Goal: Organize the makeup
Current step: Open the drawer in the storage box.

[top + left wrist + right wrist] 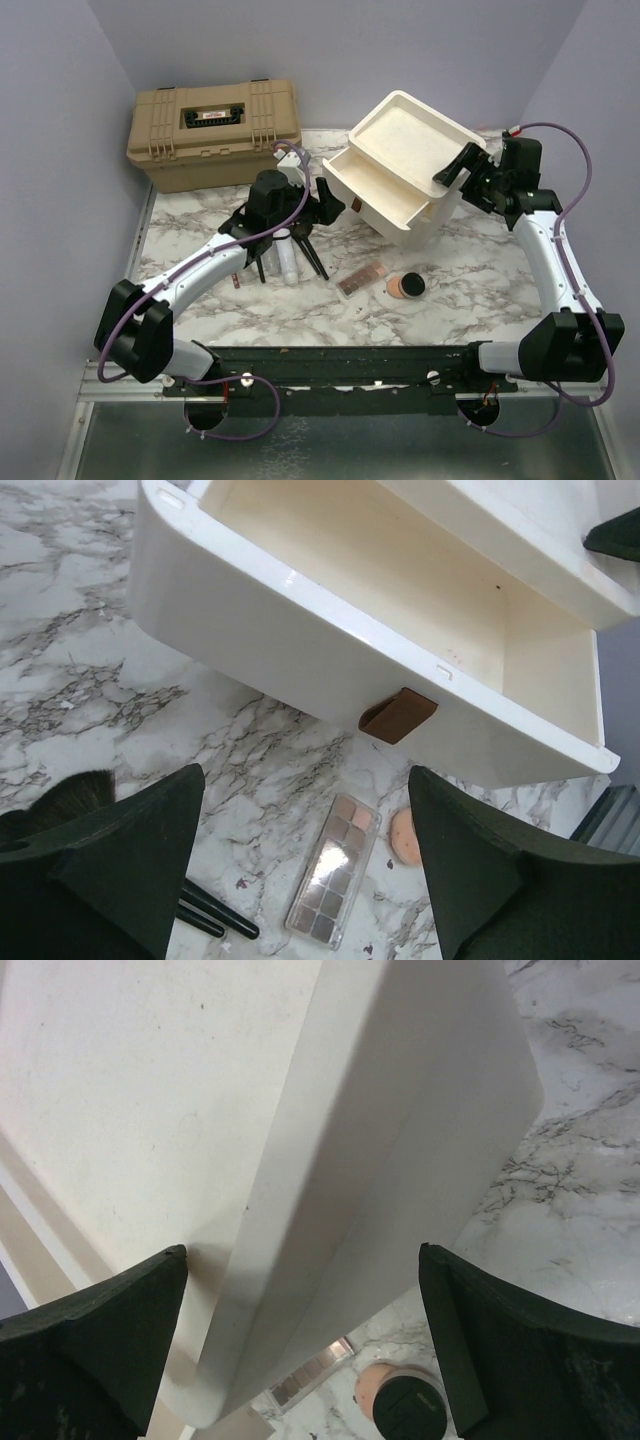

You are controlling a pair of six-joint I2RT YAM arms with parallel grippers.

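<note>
Nearest the arm bases, the makeup is lying loose on the marble table [480, 300]. The pink palette [362, 278] is lying flat, with its long axis running from near-left to far-right. The round peach jar is sitting closed just to its right, with its black lid on. Left of the palette, the whitish bottle [290, 256] is pointing near to far. The black-handled brushes [315, 258] are spreading out on either side of it, their tapered handle ends aiming toward the near edge.

Just beyond this cluster, the left gripper [305, 780] is hovering above the table with its fingers spread wide and is gripping nothing. The brown handle [398, 715] on the front of the pulled-out drawer [300, 640] is sitting ahead of the gap, apart from both fingers. In the left wrist view the palette and the jar's peach body are showing beneath the gripper, between the fingers.

Farther back and to the right, the right gripper [302, 1252] is also standing fully spread and is holding nothing. It is straddling a side wall of the cream drawer unit [415, 130], which is sitting at an angle to the table edges. Whether its fingers are touching that wall cannot be told.

Farthest back on the left, the tan toolbox [212, 132] is sitting closed, well apart from the makeup.
</note>
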